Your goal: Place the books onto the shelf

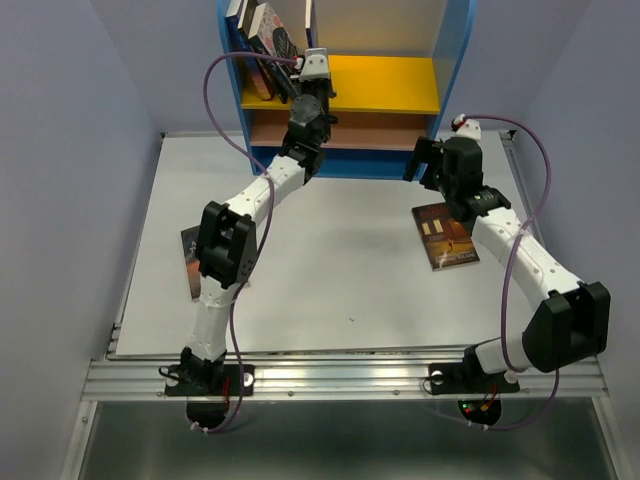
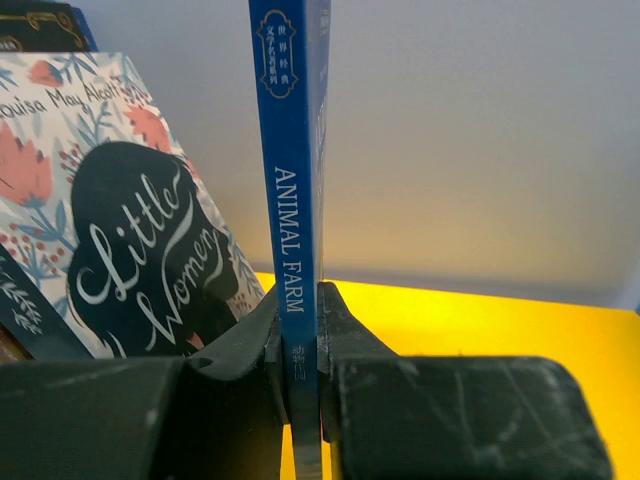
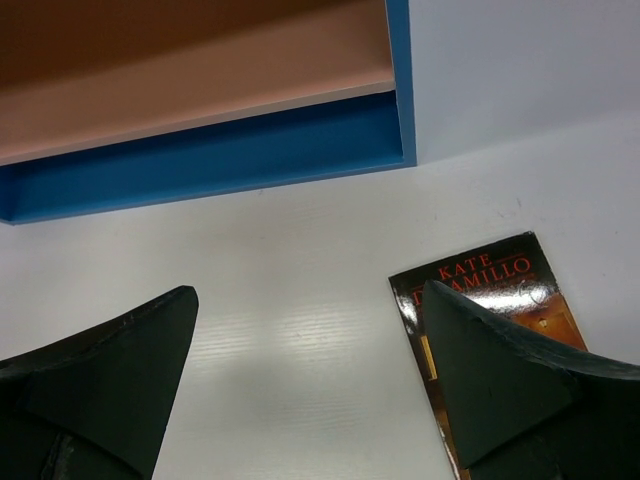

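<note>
Where the left fingers (image 2: 248,335) clamp its spine, one thin blue "Animal Farm" paperback (image 2: 295,150) stands upright, long axis vertical, over the yellow upper board (image 2: 480,340) of the blue-framed shelf (image 1: 370,165) at 12 o'clock, with at least three leaning paperbacks (image 1: 265,40) at its 9 o'clock. The right fingers (image 3: 110,370) gape empty above the white tabletop (image 1: 350,260), where two books lie flat: a dark-covered book (image 1: 445,248) at 3 o'clock and a second book (image 1: 188,262) at 9 o'clock.

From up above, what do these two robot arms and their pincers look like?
Both the left arm and right arm have white segments joined by chunky black joint housings. A thin purple cable loops alongside each. The left gripper and right gripper have matt black, wedge-shaped fingers, slightly scuffed.
</note>
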Robot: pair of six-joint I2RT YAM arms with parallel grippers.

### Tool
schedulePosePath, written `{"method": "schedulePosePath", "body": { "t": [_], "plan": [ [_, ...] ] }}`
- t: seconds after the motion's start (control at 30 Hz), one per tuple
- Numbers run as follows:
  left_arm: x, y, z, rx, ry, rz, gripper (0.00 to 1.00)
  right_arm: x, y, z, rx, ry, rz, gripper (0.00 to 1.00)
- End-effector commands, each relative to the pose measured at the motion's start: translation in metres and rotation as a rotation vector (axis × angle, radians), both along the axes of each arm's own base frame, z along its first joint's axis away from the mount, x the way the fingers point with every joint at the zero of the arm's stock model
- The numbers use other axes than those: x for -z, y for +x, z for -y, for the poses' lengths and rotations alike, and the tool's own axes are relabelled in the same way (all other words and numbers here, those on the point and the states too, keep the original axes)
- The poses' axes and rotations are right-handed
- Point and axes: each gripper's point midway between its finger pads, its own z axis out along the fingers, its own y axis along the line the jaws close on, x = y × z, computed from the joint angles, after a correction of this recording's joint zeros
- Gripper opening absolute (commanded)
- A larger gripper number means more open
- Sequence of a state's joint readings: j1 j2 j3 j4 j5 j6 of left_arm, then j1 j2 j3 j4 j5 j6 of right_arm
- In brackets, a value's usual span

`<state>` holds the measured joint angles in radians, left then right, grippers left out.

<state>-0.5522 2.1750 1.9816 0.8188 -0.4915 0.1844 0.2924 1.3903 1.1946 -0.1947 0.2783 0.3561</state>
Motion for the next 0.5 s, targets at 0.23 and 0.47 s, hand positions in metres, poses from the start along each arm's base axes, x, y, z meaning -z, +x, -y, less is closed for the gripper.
{"method": "schedulePosePath", "body": {
  "t": [0.23, 0.47],
  "plan": [
    [-0.078, -0.006, -0.056, -0.091, -0.156, 0.203, 0.07, -0.008, 0.007, 0.004, 0.001, -0.02, 0.029, 1.0],
    [-0.072, 0.004, -0.062, -0.084, -0.154, 0.18, 0.1, -0.006, 0.008, 0.006, 0.004, -0.019, 0.022, 1.0]
  ]
}}
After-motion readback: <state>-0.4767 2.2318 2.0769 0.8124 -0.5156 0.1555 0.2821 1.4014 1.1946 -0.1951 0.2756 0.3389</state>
